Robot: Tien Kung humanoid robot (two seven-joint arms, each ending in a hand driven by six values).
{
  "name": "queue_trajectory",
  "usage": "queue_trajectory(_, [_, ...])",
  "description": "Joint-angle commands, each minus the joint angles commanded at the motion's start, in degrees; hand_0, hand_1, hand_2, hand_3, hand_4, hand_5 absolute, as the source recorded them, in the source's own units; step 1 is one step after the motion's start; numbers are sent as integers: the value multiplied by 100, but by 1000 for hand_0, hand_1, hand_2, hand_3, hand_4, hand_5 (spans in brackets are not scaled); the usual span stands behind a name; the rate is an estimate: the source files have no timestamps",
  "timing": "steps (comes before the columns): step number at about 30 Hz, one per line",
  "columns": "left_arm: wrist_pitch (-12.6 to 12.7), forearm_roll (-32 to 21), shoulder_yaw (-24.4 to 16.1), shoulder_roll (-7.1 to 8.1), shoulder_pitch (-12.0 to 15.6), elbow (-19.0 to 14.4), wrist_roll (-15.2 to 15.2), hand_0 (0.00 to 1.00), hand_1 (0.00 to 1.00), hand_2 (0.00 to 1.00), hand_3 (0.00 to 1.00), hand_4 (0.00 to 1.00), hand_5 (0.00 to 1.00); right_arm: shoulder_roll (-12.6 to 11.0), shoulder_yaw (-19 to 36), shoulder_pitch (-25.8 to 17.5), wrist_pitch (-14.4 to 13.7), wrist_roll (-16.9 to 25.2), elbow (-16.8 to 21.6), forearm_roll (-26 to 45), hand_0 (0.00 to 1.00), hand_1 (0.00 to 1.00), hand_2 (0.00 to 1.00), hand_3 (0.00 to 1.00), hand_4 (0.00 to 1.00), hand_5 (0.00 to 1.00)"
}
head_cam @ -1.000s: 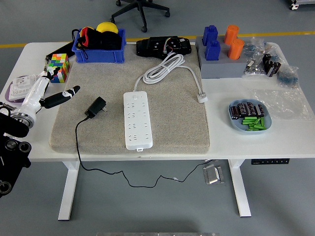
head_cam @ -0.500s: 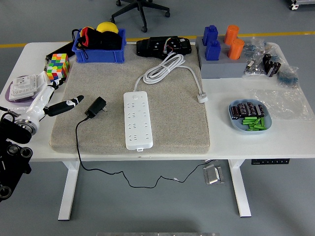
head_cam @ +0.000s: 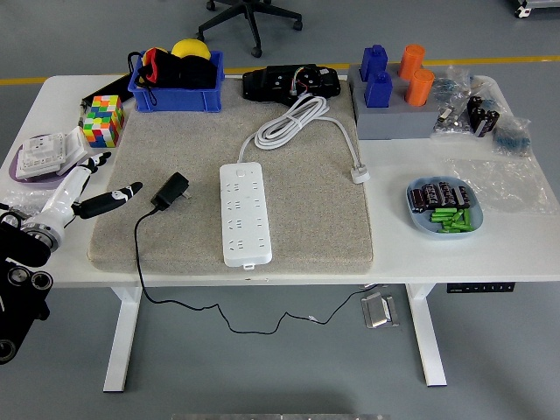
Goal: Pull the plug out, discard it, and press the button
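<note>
1 open left hand (head_cam: 86, 188) hovers beside the unplugged plug (head_cam: 171, 191).

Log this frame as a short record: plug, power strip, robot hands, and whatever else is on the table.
plug: black plug lies on the grey mat, out of the strip, its cord trailing over the table's near edge
power strip: white power strip flat at mid-mat, no plug in its sockets
left hand: left hand at the mat's left edge, fingers spread, holding nothing
right hand: not in view
other: cube puzzle, blue bin, blue dish
</note>
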Motion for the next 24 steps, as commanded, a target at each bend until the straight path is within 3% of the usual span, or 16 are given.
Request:
queue_trajectory(9, [32, 33, -436, 64, 233, -102, -71, 995, 998, 998, 977, 864, 647, 27, 172, 250, -211, 209, -190, -107, 767, 729, 724, 713, 883, 658])
queue_trajectory(16, [154, -26, -482, 68, 231, -135, -245, 982, 998, 990, 966, 860, 637, -58, -31, 329, -335, 316, -216, 105, 767, 729, 724, 713, 883, 658])
queue_trajectory(21, [402, -106, -510, 70, 258, -128, -481, 982, 998, 990, 966, 860, 637, -65, -36, 452, -378, 485, -289, 50, 767, 729, 724, 713, 883, 658])
queue_trajectory(22, [449, -94, -520, 74, 255, -128, -527, 956, 997, 973, 942, 837, 577, -60, -14, 477, -380, 500, -304, 23, 767, 729, 724, 713, 883, 658])
queue_trajectory(24, [513, -93, -555, 92, 241, -138, -621, 956, 997, 973, 942, 837, 577, -43, -1, 535, -398, 508, -304, -15, 767, 729, 724, 713, 883, 658])
